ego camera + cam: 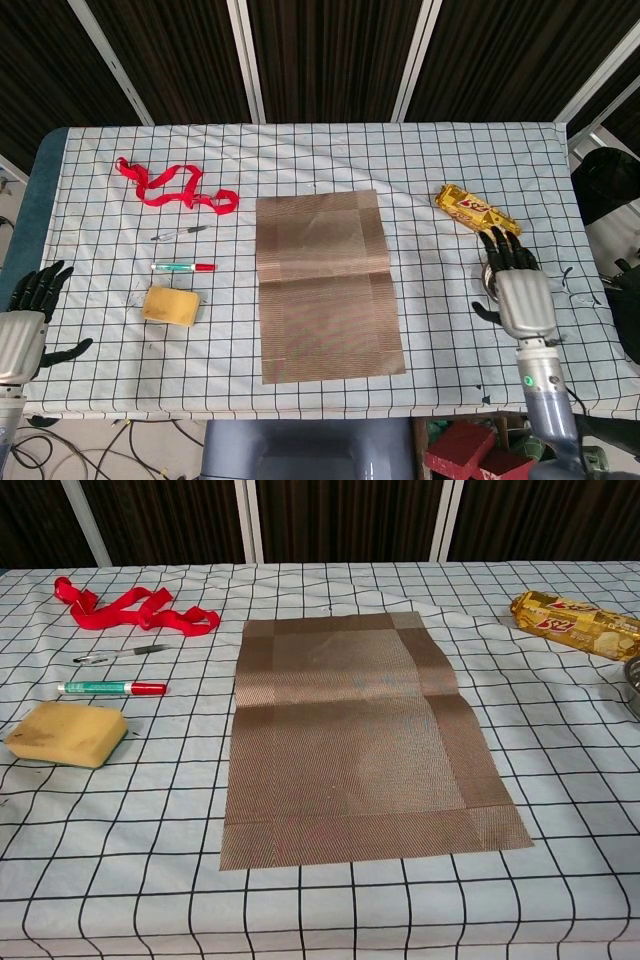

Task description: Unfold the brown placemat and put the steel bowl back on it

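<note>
The brown placemat [325, 285] [360, 735] lies unfolded and flat in the middle of the checked tablecloth, with a faint crease across it. My right hand [520, 292] hovers over the steel bowl to the mat's right, fingers spread and pointing away from me, holding nothing. It hides most of the bowl in the head view. In the chest view only a sliver of the bowl's rim [633, 685] shows at the right edge. My left hand [25, 320] is off the table's left edge, fingers apart and empty.
A gold snack packet [477, 214] [575, 623] lies just beyond the bowl. Left of the mat are a red ribbon [175, 187] [130, 610], a thin pen [180, 232], a red-capped marker [183, 267] and a yellow sponge [171, 305] [65, 733].
</note>
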{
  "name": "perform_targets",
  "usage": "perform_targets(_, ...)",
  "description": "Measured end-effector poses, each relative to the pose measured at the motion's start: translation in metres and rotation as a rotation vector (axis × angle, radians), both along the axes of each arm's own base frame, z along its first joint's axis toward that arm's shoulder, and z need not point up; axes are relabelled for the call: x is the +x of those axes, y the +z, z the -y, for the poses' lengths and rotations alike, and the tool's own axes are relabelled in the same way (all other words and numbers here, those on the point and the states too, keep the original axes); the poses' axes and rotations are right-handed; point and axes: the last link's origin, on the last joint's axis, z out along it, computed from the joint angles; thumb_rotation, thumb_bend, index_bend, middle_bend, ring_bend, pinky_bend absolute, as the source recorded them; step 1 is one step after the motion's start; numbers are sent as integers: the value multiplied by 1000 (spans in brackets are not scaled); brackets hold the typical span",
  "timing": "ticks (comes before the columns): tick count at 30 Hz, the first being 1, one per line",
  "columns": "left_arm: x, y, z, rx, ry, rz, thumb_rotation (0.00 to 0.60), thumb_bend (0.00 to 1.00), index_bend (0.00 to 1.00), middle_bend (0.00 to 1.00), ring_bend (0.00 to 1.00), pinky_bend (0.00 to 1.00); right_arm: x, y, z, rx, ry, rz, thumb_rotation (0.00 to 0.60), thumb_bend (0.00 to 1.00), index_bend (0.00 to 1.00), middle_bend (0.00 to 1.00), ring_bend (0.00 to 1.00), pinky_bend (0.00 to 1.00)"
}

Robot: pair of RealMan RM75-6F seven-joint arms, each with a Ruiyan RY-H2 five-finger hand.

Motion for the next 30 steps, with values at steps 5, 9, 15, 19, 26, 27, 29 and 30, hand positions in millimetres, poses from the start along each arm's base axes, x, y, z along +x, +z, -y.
perform_targets(5,3,-5,2,-17,-14,-58,600,13,0,0,0,0,-29,21,-35,-33,-15,-47,600,65,0,0,0,176)
perform_targets(9,11,-11,4,-42,-53,-132,600,13,0,0,0,0,-46,29,-42,-57,-14,-81,600,66,0,0,0,176)
perform_targets(15,41,-25,-1,-112,-136,-207,600,13,19,0,0,0,-54,34,-36,-69,2,-55,600,67,0,0,0,176)
perform_targets(19,68,-45,-10,-200,-219,-264,600,15,37,0,0,0,-57,35,-33,-67,-2,-39,600,67,0,0,0,176)
perform_targets(26,120,-96,-27,-364,-391,-370,600,18,40,0,0,0,-63,40,-27,-76,-22,-19,600,66,0,0,0,176)
perform_targets(27,128,-106,-29,-388,-419,-385,600,18,39,0,0,0,-64,41,-26,-76,-25,-13,600,66,0,0,0,176)
perform_targets(29,140,-120,-31,-423,-457,-402,600,18,40,0,0,0,-66,42,-24,-78,-31,-5,600,66,0,0,0,176)
perform_targets(30,146,-129,-32,-443,-480,-412,600,18,43,0,0,0,-66,43,-23,-80,-34,0,600,66,0,0,0,176)
